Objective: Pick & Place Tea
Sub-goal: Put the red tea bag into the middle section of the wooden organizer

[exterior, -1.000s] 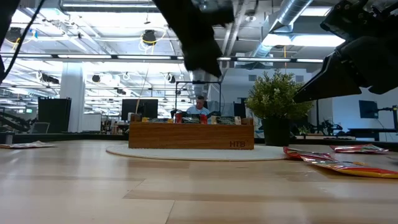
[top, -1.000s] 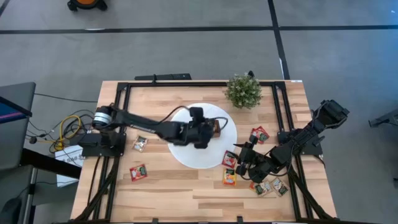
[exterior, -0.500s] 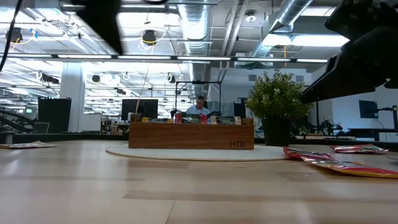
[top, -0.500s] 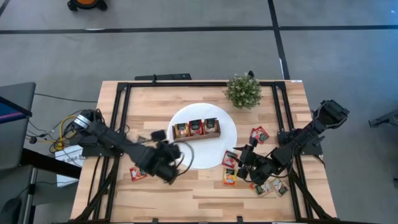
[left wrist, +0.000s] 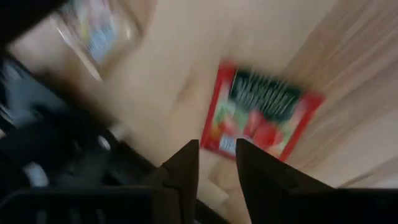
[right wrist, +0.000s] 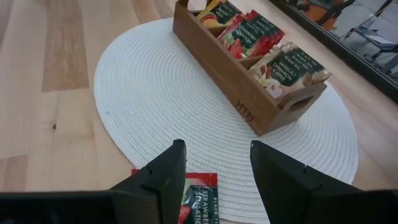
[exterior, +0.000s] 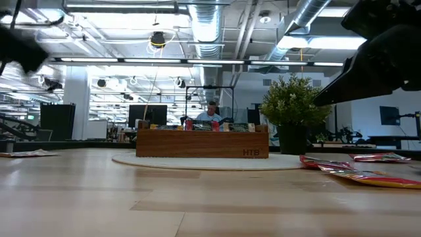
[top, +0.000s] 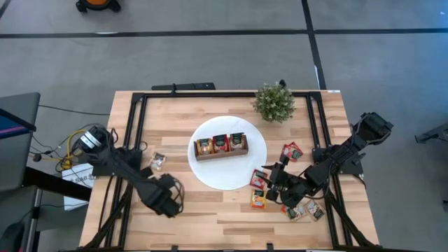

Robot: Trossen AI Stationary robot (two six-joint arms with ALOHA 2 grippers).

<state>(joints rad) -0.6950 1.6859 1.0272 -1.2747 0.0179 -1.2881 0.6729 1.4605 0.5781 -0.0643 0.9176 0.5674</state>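
Left gripper [top: 165, 203]: low over the table's front-left, above a red tea sachet [left wrist: 260, 118]; fingers a narrow gap apart, nothing between them.
Right gripper [top: 269, 183]: at the white disc's [top: 210, 175] edge, fingers spread, empty, over another red sachet [right wrist: 198, 198], cut off by the frame.
Wooden box [top: 221, 145]: on the disc, holding sachets.
Loose sachets [top: 302, 210]: front-right; printing illegible.

I see a round white woven mat [top: 210, 175] mid-table, a narrow brown wooden three-compartment box [top: 221, 145] on it, and a small green bushy plant [top: 274, 102] at its far right.
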